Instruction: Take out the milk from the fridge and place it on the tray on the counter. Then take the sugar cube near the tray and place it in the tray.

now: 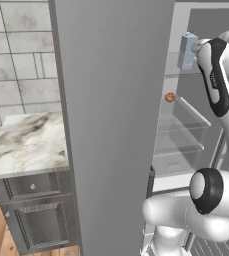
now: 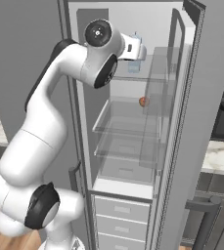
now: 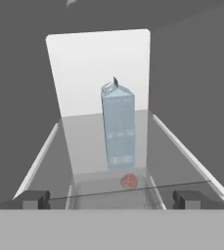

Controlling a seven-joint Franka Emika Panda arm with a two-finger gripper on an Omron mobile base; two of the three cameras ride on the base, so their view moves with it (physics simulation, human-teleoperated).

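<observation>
Fridge (image 2: 191, 146): tall, grey, door swung wide open; clear glass shelves stacked inside, drawers at the bottom.
Door (image 1: 111, 125): flat grey slab, blocks the middle of the left base view.
Arm (image 2: 59, 107): white with dark joints, bent up from the base, reaches into the upper part of the fridge.
Cabinet (image 1: 28, 145): narrow, marble-topped, grey drawers, left of the door against a tiled wall.
Top shelf (image 3: 182, 151): glass, pale rails along both sides, carries the milk.
Milk (image 3: 118, 127): pale blue carton, gabled top, upright on the top shelf, set back toward the white rear wall. Partly hidden behind the hand in both base views.
Gripper (image 3: 111, 199): jaws spread fully wide, nothing between them, nothing held. Level with the top shelf, at its front edge.
Milk vs gripper: straight ahead, centred between the two fingertips (image 3: 35, 199) in the hand view, clear gap, no contact. In the left base view, carton just beyond the hand.
Red ball (image 1: 170, 97): small, round, orange-red, on the shelf below the milk; seen through the glass under the carton in the hand view.
</observation>
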